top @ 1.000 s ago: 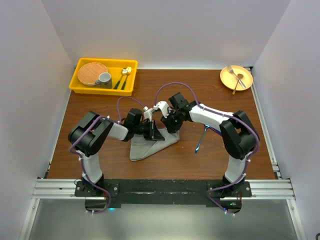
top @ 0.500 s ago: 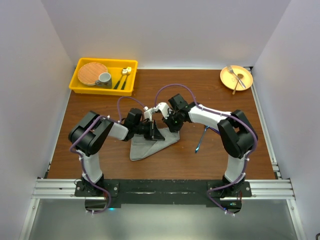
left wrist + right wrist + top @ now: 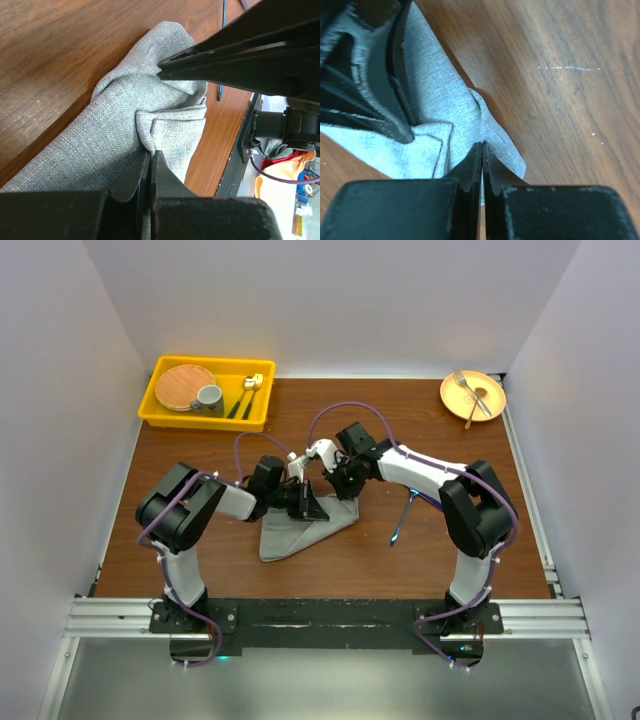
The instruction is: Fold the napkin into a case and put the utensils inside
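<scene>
Napkin (image 3: pixel 290 532) is lying half-folded mid-desk (image 3: pixel 430 425), long axis running near-left to far-right, and the left end effector (image 3: pixel 151 153) and right end effector (image 3: pixel 482 145) are both pinched shut on its bunched far end, so neither arm's really closer.

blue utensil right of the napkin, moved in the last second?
No. The blue utensil lies at the same spot and angle, measured against the table's right edge.
</scene>
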